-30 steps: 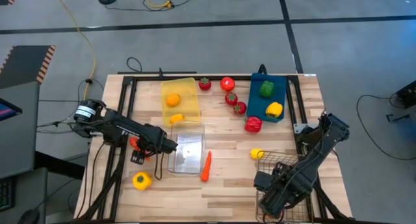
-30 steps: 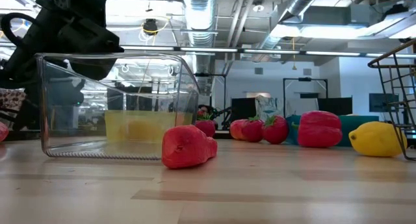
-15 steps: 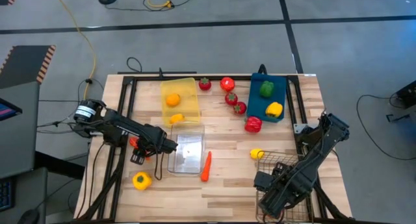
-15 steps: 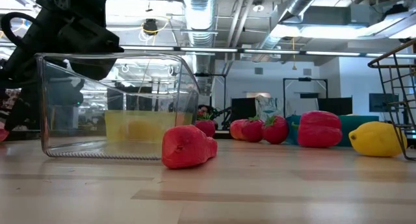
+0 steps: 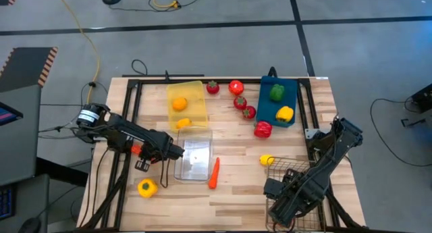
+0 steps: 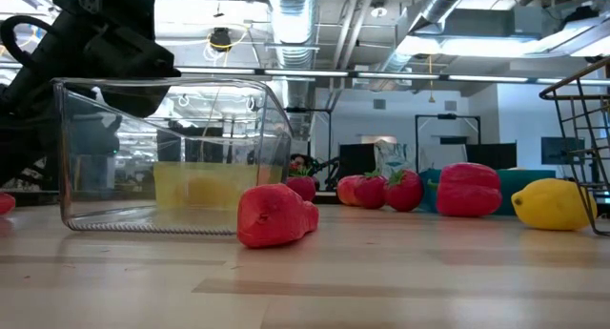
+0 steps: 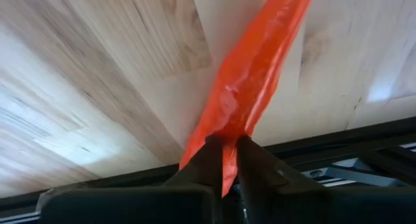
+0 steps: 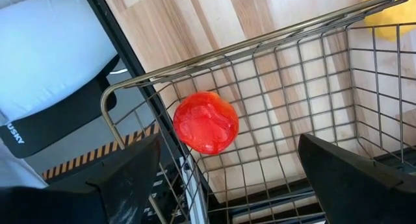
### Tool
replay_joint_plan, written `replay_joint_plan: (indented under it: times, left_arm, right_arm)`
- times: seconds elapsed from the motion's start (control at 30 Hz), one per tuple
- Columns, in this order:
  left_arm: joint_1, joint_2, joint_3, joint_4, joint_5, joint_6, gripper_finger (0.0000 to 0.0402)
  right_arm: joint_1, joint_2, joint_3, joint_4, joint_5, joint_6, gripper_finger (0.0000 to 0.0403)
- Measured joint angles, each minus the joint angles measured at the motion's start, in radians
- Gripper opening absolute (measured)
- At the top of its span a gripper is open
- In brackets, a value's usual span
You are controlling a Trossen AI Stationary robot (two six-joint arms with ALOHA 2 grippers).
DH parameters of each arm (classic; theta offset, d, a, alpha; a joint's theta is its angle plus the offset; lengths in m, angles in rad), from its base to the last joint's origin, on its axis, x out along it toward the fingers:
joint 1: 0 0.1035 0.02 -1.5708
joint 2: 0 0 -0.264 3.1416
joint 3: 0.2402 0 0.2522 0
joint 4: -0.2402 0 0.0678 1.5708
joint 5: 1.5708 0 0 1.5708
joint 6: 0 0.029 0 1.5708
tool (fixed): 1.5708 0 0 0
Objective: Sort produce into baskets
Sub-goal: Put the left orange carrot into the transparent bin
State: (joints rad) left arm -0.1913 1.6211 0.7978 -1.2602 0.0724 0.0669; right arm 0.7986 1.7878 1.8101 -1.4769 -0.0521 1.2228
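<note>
My left gripper stands left of the clear bin, shut on an orange carrot, which also shows as the orange carrot from above. My right gripper hangs open over the wire basket, which holds a red tomato. A second carrot and a yellow pepper lie on the table. The yellow bin holds an orange. The blue bin holds a green pepper and a yellow one. My left gripper pinches one end of the carrot between its two fingers. The carrot's length runs on straight ahead of the fingertips over the table. Whether it rests on the table or hangs clear cannot be told.
Strawberries and tomatoes and a red pepper lie between the yellow and blue bins. A lemon sits by the wire basket's far edge. A black frame rail runs close by my left gripper.
In the low view the carrot's end at the left edge has sunk a little toward the table. Both arms have otherwise kept still.
</note>
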Motion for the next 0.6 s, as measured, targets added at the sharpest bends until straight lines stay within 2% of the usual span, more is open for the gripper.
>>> replay_joint_plan:
  times: [0.1, 0.6]
  left_arm:
    - [0.000, 0.000, 0.000, 0.000, -0.002, -0.001, 0.0003]
    - [0.000, 0.000, 0.032, 0.005, -0.015, -0.002, 0.0000]
  right_arm:
    - [0.000, 0.000, 0.000, 0.000, 0.000, 0.000, 0.0393]
    - [0.000, 0.000, 0.000, 0.000, 0.000, 0.000, 0.0393]
